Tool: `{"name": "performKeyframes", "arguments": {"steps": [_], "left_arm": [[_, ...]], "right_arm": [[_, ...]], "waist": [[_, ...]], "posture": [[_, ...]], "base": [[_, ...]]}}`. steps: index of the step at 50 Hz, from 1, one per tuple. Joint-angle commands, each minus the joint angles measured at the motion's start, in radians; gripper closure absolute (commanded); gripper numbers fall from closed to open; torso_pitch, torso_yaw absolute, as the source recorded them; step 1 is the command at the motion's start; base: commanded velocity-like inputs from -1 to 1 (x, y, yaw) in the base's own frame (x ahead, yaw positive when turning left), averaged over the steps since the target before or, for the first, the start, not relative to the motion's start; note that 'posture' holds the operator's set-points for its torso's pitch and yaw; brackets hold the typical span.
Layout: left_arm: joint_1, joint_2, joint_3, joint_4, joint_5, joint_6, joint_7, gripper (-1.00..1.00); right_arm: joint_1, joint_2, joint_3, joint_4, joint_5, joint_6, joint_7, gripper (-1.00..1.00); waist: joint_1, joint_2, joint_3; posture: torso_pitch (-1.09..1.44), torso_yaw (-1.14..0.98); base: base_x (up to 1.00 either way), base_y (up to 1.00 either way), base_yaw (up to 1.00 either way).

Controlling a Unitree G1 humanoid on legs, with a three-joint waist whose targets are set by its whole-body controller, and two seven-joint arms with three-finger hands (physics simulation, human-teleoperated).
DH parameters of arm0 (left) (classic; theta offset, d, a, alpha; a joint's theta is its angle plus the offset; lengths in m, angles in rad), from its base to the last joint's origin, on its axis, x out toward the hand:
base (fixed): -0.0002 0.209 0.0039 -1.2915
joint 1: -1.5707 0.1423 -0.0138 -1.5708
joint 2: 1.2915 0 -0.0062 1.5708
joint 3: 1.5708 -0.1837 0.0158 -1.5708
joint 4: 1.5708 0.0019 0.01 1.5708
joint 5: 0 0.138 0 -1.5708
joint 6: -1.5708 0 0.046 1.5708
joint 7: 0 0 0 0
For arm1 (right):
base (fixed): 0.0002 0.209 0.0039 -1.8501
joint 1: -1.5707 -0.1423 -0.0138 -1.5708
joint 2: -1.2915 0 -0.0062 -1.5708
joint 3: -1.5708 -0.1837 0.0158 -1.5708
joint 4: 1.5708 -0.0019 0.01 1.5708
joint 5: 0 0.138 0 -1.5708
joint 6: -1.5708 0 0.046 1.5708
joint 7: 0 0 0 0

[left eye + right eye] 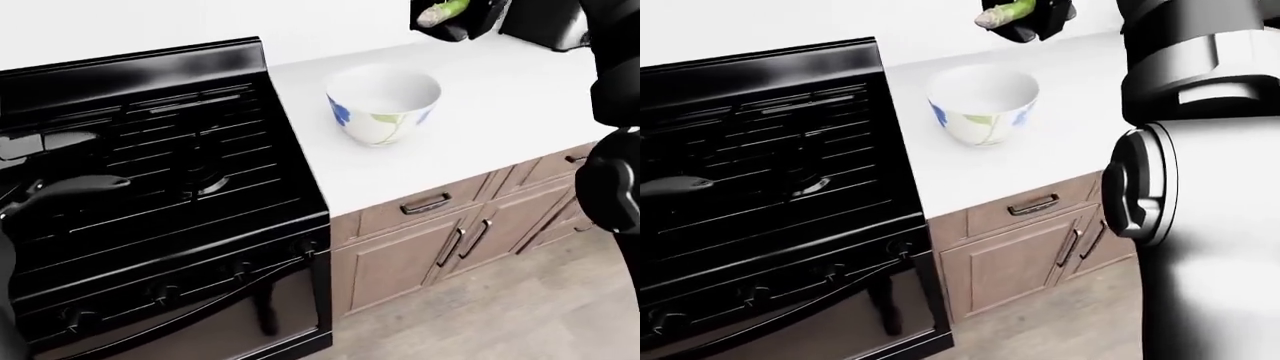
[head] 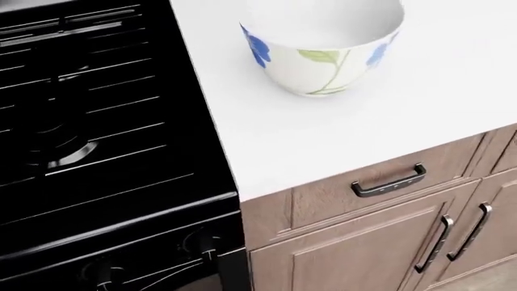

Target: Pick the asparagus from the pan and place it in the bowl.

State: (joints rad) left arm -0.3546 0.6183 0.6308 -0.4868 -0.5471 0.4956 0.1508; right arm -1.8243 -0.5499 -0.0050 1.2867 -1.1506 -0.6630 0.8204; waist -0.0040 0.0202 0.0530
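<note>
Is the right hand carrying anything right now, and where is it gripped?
Yes: the right hand grips the asparagus along its stalk, one end poking out left, above the bowl.
</note>
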Motion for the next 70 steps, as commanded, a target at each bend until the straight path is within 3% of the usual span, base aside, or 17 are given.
{"name": "performKeyframes", "arguments": {"steps": [1, 2, 11, 16, 17, 19, 24, 26, 28, 33, 41, 45, 46, 54, 60, 68, 70], "left_arm": [[-0.019, 0.016, 0.005, -0.025, -0.001, -0.023, -0.002, -1.00], [-0.019, 0.015, 0.005, -0.026, -0.002, -0.023, -0.002, -1.00], [-0.016, 0.014, 0.006, -0.027, -0.001, -0.024, -0.003, -1.00], [-0.015, 0.013, 0.006, -0.028, 0.000, -0.026, -0.004, -1.00], [-0.015, 0.013, 0.007, -0.027, 0.000, -0.025, -0.005, -1.00], [-0.014, 0.013, 0.007, -0.026, 0.001, -0.027, -0.005, -1.00], [-0.014, 0.013, 0.006, -0.026, 0.002, -0.027, -0.006, -1.00], [-0.014, 0.013, 0.006, -0.026, 0.002, -0.027, -0.006, -1.00], [-0.014, 0.013, 0.006, -0.026, 0.002, -0.027, -0.007, -1.00], [-0.015, 0.013, 0.007, -0.028, 0.001, -0.025, -0.005, -1.00], [-0.017, 0.015, 0.006, -0.029, -0.001, -0.022, -0.004, -1.00], [-0.019, 0.015, 0.004, -0.026, 0.000, -0.023, -0.004, -1.00], [-0.019, 0.015, 0.005, -0.026, 0.000, -0.023, -0.004, -1.00], [-0.014, 0.010, 0.004, -0.025, 0.002, -0.029, -0.009, -1.00], [-0.011, 0.009, 0.003, -0.024, 0.009, -0.030, -0.012, -1.00], [-0.013, 0.012, 0.008, -0.025, 0.007, -0.026, -0.013, -1.00], [-0.014, 0.013, 0.007, -0.025, 0.007, -0.025, -0.012, -1.00]], "right_arm": [[-0.033, -0.014, -0.009, -0.023, 0.011, 0.007, -0.011, 1.00], [-0.034, -0.014, -0.009, -0.023, 0.011, 0.007, -0.011, 1.00], [-0.029, -0.016, -0.008, -0.024, 0.008, 0.005, -0.015, 1.00], [-0.031, -0.015, -0.008, -0.024, 0.008, 0.007, -0.014, 1.00], [-0.031, -0.015, -0.008, -0.023, 0.008, 0.007, -0.014, 1.00], [-0.031, -0.016, -0.008, -0.023, 0.007, 0.007, -0.014, 1.00], [-0.030, -0.016, -0.009, -0.023, 0.007, 0.006, -0.015, 1.00], [-0.029, -0.017, -0.009, -0.023, 0.008, 0.006, -0.014, 1.00], [-0.029, -0.017, -0.009, -0.023, 0.008, 0.006, -0.015, 1.00], [-0.030, -0.015, -0.012, -0.024, 0.012, 0.005, -0.016, 1.00], [-0.030, -0.018, -0.013, -0.023, 0.017, 0.002, -0.025, 1.00], [-0.033, -0.019, -0.008, -0.021, 0.011, -0.001, -0.033, 1.00], [-0.033, -0.019, -0.008, -0.020, 0.011, -0.001, -0.034, 1.00], [-0.026, -0.021, -0.015, -0.018, 0.023, -0.073, -0.093, 1.00], [-0.028, 0.016, -0.062, -0.028, 0.113, 0.098, -0.038, 1.00], [-0.026, 0.013, -0.042, -0.032, 0.184, 0.078, -0.028, 1.00], [-0.028, 0.011, -0.037, -0.031, 0.184, 0.078, -0.032, 1.00]], "waist": [[-0.004, -0.007, -0.026], [-0.004, -0.054, -0.039], [0.004, 0.035, -0.005], [-0.011, 0.100, -0.022], [-0.001, 0.082, -0.016], [-0.011, 0.091, -0.018], [-0.009, 0.054, -0.019], [-0.007, 0.024, -0.018], [-0.004, -0.046, -0.037], [-0.010, -0.002, -0.004], [-0.028, 0.017, 0.022], [-0.052, 0.083, 0.006], [-0.051, 0.067, 0.016], [-0.044, 0.056, 0.002], [-0.039, 0.048, -0.005], [-0.033, 0.043, -0.005], [-0.013, 0.045, -0.032]], "posture": [[0.00, 0.00], [0.00, 0.00], [0.00, 0.00], [0.00, 0.00], [0.00, 0.00], [0.00, 0.00], [0.00, 0.00], [0.00, 0.00], [0.00, 0.00], [0.00, 0.00], [0.00, 0.00], [0.00, 0.00], [0.00, 0.00], [0.00, 0.00], [0.00, 0.00], [0.00, 0.00], [0.00, 0.00]], "base": [[0.00, -0.30, 0.00], [0.00, -0.31, 0.00], [0.00, -0.31, 0.00], [0.00, -0.31, 0.00], [0.00, -0.30, 0.00], [0.00, -0.31, 0.00], [0.00, -0.31, 0.00], [0.00, -0.30, 0.00], [0.00, -0.31, 0.00], [0.00, -0.22, 0.00], [0.00, 0.00, 0.00], [0.00, 0.00, 0.00], [0.00, 0.00, 0.00], [0.00, 0.00, 0.00], [0.00, 0.00, 0.00], [0.00, 0.00, 0.00], [0.00, 0.00, 0.39]]}}
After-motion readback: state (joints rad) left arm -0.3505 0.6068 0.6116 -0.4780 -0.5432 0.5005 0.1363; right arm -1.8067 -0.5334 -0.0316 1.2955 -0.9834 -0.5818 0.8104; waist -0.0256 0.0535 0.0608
